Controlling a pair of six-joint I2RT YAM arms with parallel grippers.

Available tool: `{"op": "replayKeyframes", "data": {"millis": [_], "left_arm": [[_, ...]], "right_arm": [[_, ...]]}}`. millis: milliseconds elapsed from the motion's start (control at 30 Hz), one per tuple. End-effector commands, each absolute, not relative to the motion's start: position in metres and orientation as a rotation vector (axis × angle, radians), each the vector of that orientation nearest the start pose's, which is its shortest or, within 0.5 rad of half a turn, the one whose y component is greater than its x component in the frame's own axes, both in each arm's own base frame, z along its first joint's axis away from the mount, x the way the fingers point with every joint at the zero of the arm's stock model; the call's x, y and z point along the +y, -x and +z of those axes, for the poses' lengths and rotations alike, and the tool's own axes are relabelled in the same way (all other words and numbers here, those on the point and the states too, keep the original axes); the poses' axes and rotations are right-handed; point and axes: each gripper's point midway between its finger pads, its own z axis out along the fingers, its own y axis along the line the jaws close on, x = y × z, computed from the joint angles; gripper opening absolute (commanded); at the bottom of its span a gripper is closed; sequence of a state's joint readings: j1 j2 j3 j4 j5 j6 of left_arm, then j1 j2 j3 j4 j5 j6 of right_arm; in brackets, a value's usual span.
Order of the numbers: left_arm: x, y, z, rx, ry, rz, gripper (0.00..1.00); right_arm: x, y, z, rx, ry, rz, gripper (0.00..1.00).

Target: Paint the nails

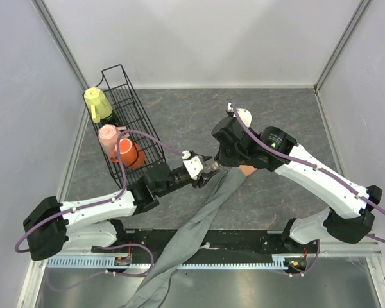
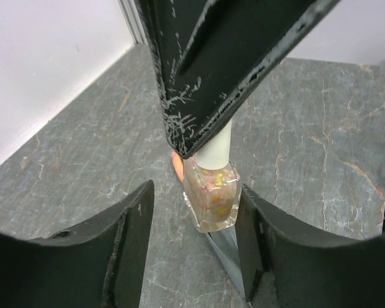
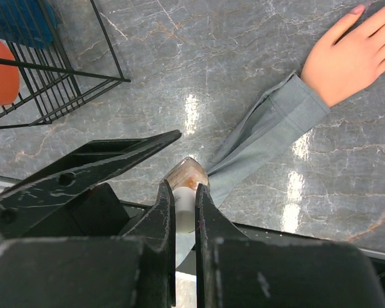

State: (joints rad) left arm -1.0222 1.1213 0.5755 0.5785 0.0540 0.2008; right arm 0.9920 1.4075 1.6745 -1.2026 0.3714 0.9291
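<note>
A small glass nail-polish bottle (image 2: 210, 196) with speckled pink and yellow contents hangs high above the grey sleeve (image 3: 269, 135). My right gripper (image 3: 183, 186) is shut on its white cap (image 3: 183, 208). My left gripper (image 2: 196, 192) is open around the bottle's body. The right finger (image 2: 250, 237) touches the glass, and the left finger (image 2: 131, 237) stands apart from it. The peach mannequin hand (image 3: 353, 48) lies flat on the table to the right. One pinkish nail (image 3: 357, 9) shows at the thumb tip; the other nails are out of frame. From above, both grippers meet at the sleeve's cuff (image 1: 234, 179).
A black wire rack (image 1: 125, 122) stands at the left with a yellow cup (image 1: 97, 104), a pink cup (image 1: 109, 136) and an orange cup (image 1: 128, 153). The sleeve (image 1: 199, 231) trails over the near table edge. White walls close in the grey marbled table (image 1: 179, 109).
</note>
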Motion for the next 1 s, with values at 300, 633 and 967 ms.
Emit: {"op": "replayKeyframes", "data": {"millis": [300, 633, 967], "left_arm": [[-0.35, -0.21, 0.266, 1.171, -0.923, -0.636, 0.49], [-0.35, -0.209, 0.267, 1.257, -0.92, -0.654, 0.02], [-0.339, -0.144, 0.273, 1.437, -0.925, -1.07, 0.02]], "right_arm": [[0.262, -0.191, 0.288, 2.488, -0.123, 0.481, 0.0], [0.268, -0.189, 0.286, 2.484, -0.047, 0.511, 0.2], [0.254, -0.193, 0.328, 2.207, 0.254, 0.598, 0.76]]}}
